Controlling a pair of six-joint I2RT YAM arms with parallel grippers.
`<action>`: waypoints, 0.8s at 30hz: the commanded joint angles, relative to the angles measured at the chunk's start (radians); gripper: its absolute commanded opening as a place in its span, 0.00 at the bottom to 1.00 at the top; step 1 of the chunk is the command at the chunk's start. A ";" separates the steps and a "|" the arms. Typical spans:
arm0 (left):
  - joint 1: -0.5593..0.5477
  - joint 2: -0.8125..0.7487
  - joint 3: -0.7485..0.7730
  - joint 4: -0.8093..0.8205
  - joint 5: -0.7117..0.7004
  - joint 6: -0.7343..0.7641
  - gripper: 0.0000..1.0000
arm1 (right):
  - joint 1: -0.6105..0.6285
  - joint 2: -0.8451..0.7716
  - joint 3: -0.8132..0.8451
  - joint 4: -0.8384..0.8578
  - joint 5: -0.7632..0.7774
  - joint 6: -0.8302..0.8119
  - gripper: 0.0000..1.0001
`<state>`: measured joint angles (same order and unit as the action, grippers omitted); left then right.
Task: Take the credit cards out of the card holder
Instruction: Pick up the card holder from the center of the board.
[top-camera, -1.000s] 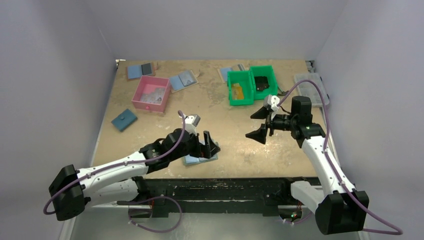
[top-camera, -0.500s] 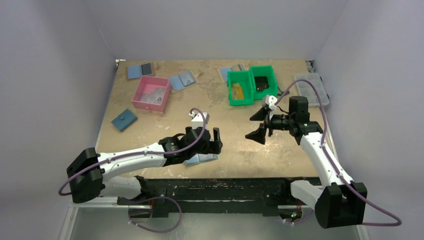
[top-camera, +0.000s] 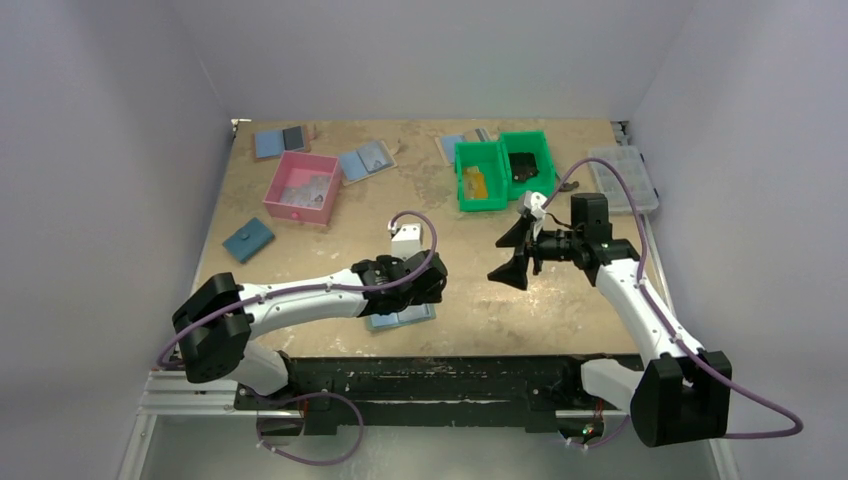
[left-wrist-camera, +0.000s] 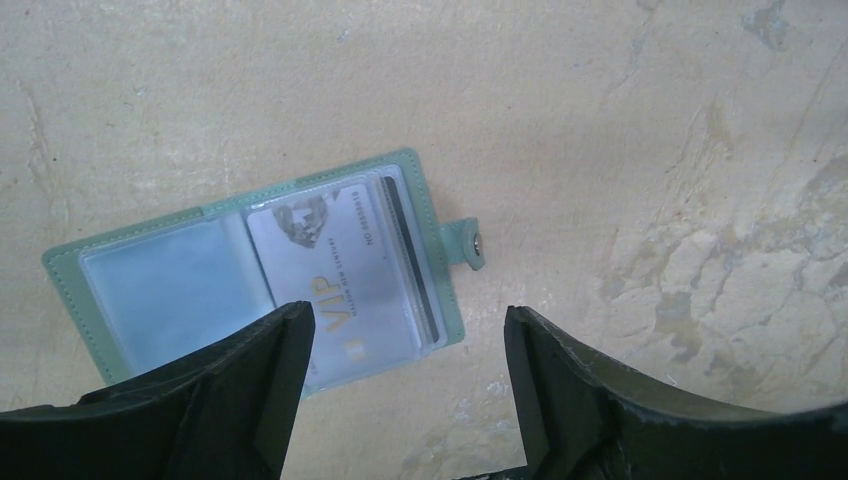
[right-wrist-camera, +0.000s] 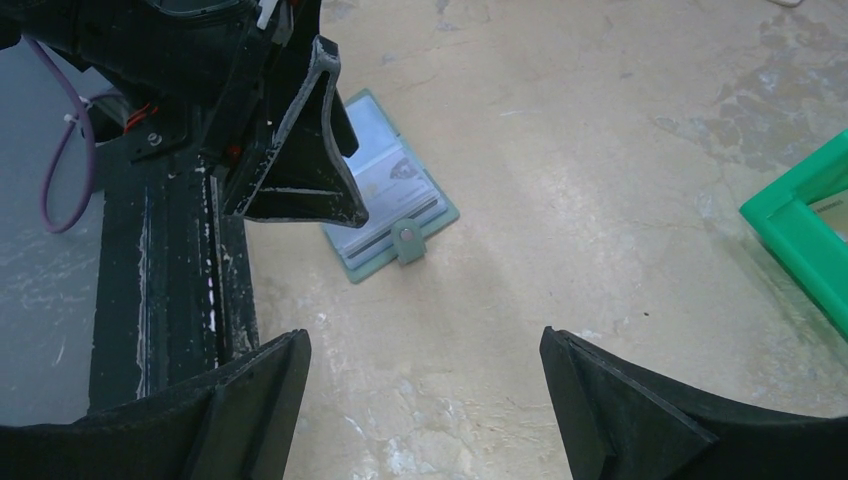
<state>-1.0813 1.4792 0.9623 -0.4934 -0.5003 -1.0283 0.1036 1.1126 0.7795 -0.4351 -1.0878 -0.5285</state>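
Note:
The card holder (left-wrist-camera: 436, 240) lies open on the table near its front edge, grey-green rim, clear sleeves inside, snap tab to the right. A pale credit card (left-wrist-camera: 340, 270) with gold "VIP" lettering sits in its right sleeve, and the dark-striped edge of another (left-wrist-camera: 408, 262) shows behind it. My left gripper (left-wrist-camera: 405, 320) hovers open just above the holder's near right corner, touching nothing. The holder (top-camera: 405, 320) is half hidden under that gripper (top-camera: 428, 288) from above. My right gripper (top-camera: 512, 250) hangs wide open and empty to the right, with the holder (right-wrist-camera: 400, 235) ahead of it.
A green two-part bin (top-camera: 497, 150) at the back holds an orange-yellow piece (top-camera: 475, 184). A pink bin (top-camera: 284, 178), a dark blue wallet (top-camera: 248, 240), blue-grey folders (top-camera: 280, 140) (top-camera: 362, 160) and a clear organiser box (top-camera: 625, 178) lie around. The black front rail (top-camera: 450, 375) runs close in front of the holder.
My left gripper has come lower and turned down over the holder, jaws a little narrower. The right gripper has barely moved and stays wide open.

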 joint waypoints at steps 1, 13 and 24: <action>-0.005 -0.018 -0.017 -0.048 -0.061 -0.071 0.72 | 0.025 0.021 0.026 0.044 0.049 0.054 0.94; -0.005 0.056 0.004 -0.078 -0.058 -0.116 0.64 | 0.077 0.047 0.021 0.058 0.096 0.073 0.93; -0.005 0.173 0.089 -0.190 -0.077 -0.146 0.61 | 0.095 0.059 0.023 0.056 0.108 0.075 0.92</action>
<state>-1.0813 1.6516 1.0122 -0.6613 -0.5484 -1.1595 0.1894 1.1679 0.7795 -0.3962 -0.9874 -0.4637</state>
